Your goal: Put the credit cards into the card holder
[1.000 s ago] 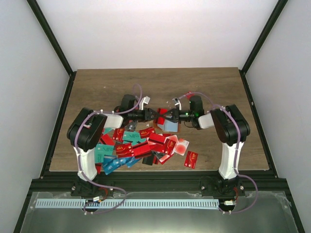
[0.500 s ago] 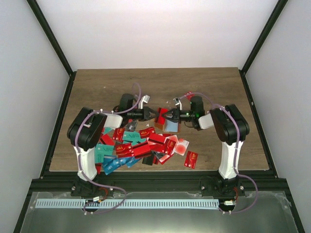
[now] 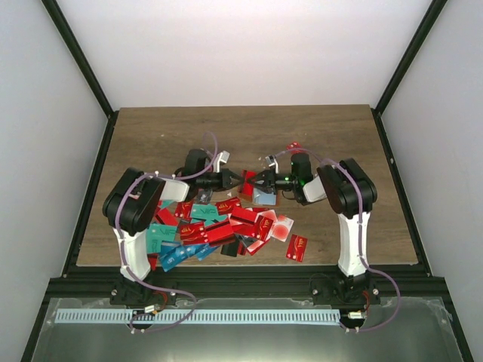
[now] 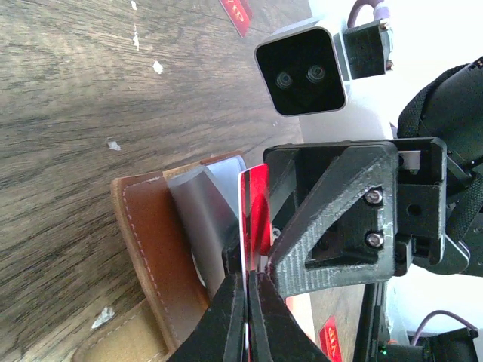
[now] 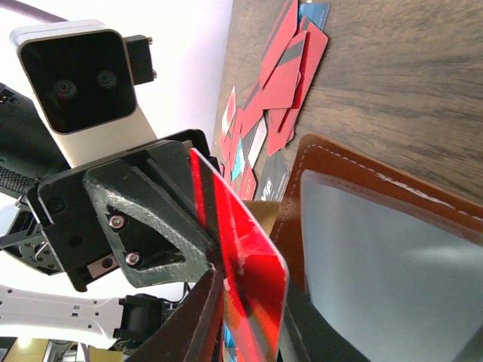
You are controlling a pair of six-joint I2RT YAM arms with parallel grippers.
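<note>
**Two grippers meet on one red card above the open holder**

The card holder (image 3: 265, 196) lies opened flat on the table (image 3: 241, 136), brown stitched rim outside, pale blue lining facing up. In the right wrist view that lining (image 5: 377, 249) shows as a plain smooth panel. The red card (image 3: 248, 179) hangs in the air just above the holder's far-left edge, not yet in it.

The rest of the credit cards (image 3: 215, 225) sit in a loose heap on the near side of the holder, mostly red with some teal and blue. One red card (image 3: 296, 246) lies apart, near the right arm's base.

Now the arms: both reach out and fold inward, so the left gripper (image 3: 235, 179) and right gripper (image 3: 261, 179) point at each other nose to nose.

From the left wrist, the left gripper (image 4: 251, 280) is clamped tight on the red card (image 4: 255, 204), seen edge-on, the brown holder (image 4: 147, 241) just below.

From the right wrist, the right gripper (image 5: 249, 302) has a finger on either side of the same card (image 5: 245, 241). It is opening, not squeezing.
</note>
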